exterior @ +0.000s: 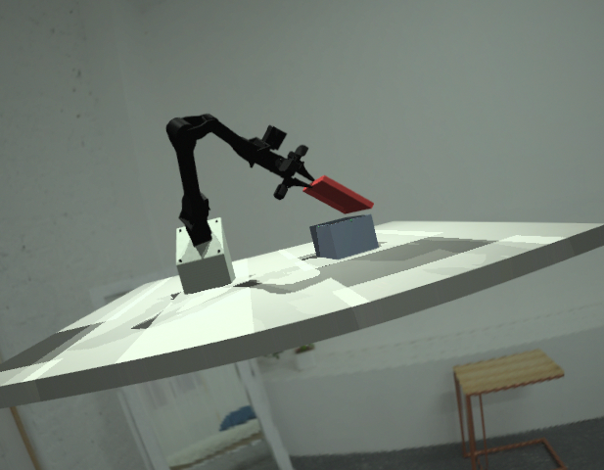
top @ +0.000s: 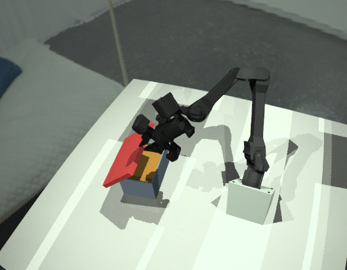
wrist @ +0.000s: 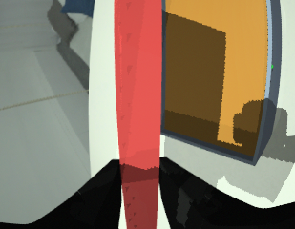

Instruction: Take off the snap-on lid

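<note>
Holding the red lid (exterior: 338, 194) pinched by one edge, the gripper (exterior: 301, 184) carries it tilted in the air above the blue storage box (exterior: 345, 236), fully clear of the rim; the orange interior lies open in the wrist view. The box stands on the table (exterior: 443, 262), well away from the arm's base (exterior: 203, 258). Judgement: translate the lid sideways away from the box before lowering, level it top face up, and release only once it rests flat, so it neither flips nor clips the box.
</note>
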You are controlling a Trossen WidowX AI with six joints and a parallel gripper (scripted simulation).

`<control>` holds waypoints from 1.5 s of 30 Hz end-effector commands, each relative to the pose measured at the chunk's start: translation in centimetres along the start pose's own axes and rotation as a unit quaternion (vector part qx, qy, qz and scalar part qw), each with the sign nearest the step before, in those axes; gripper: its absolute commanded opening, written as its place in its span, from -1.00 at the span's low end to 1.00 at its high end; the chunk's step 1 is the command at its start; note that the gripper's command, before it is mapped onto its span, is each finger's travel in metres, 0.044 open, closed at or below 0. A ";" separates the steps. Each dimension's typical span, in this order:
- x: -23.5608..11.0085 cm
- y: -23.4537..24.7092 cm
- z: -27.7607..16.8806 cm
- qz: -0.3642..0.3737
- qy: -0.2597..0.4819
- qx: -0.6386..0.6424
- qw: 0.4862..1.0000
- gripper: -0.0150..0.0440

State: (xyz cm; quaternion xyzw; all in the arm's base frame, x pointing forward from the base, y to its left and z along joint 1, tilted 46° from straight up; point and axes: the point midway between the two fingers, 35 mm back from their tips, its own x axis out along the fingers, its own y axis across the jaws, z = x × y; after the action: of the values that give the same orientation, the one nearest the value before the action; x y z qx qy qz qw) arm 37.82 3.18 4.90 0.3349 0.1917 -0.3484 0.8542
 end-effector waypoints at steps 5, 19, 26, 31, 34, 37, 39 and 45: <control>-0.3 0.1 -1.8 0.004 0.000 0.001 1.000 -0.49; -0.6 -0.1 -4.6 0.004 0.001 0.002 1.000 -0.49; -0.7 -0.2 -6.0 0.004 0.001 0.002 1.000 -0.49; -0.8 -0.3 -7.0 0.004 0.001 0.002 1.000 -0.49; -0.8 -0.3 -7.6 0.004 0.001 0.002 1.000 -0.49; -0.9 -0.4 -8.2 0.004 0.002 0.002 1.000 -0.49; -0.9 -0.4 -8.6 0.004 0.002 0.003 1.000 -0.49; -1.0 -0.5 -9.8 0.004 0.002 0.003 1.000 -0.49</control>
State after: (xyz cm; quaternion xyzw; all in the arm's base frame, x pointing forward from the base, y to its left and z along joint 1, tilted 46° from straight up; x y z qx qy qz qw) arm 35.73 9.47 -1.46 0.3348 0.1952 -0.3488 0.8533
